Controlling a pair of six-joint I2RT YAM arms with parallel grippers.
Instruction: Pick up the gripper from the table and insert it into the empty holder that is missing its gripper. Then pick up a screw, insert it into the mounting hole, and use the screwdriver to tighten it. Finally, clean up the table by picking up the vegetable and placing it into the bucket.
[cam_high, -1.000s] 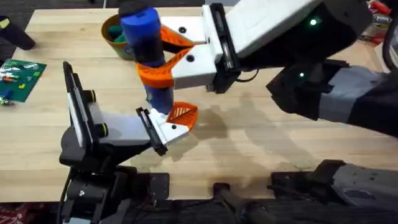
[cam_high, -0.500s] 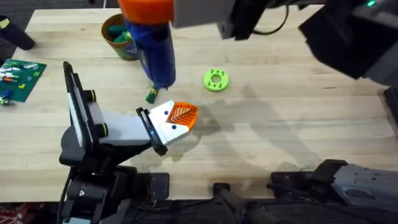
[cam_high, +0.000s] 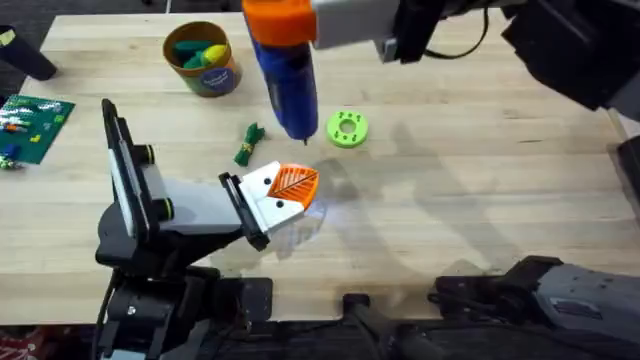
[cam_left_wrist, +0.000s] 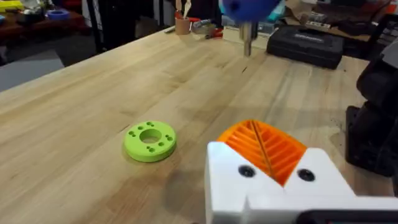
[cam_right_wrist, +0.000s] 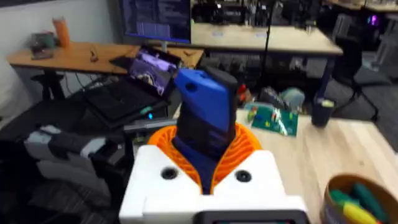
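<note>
My right gripper is shut on the blue screwdriver, which hangs upright with its metal tip a little above the table, beyond the holder. In the right wrist view the orange fingers clasp the screwdriver. The white holder ends the left arm, and the small orange ribbed gripper sits in it. The left wrist view shows that gripper above the holder and its two dark holes. The dark-green vegetable lies left of the tip. The bucket stands at the back left.
A bright green disc with holes lies just right of the screwdriver tip, and the left wrist view shows the disc too. A green circuit board rests at the left edge. The bucket holds green and yellow toys. Bare wood spreads to the right.
The right arm has lifted the screwdriver off the holder and carried it right and farther back. The vegetable and green disc have come into view. The holder has not moved.
</note>
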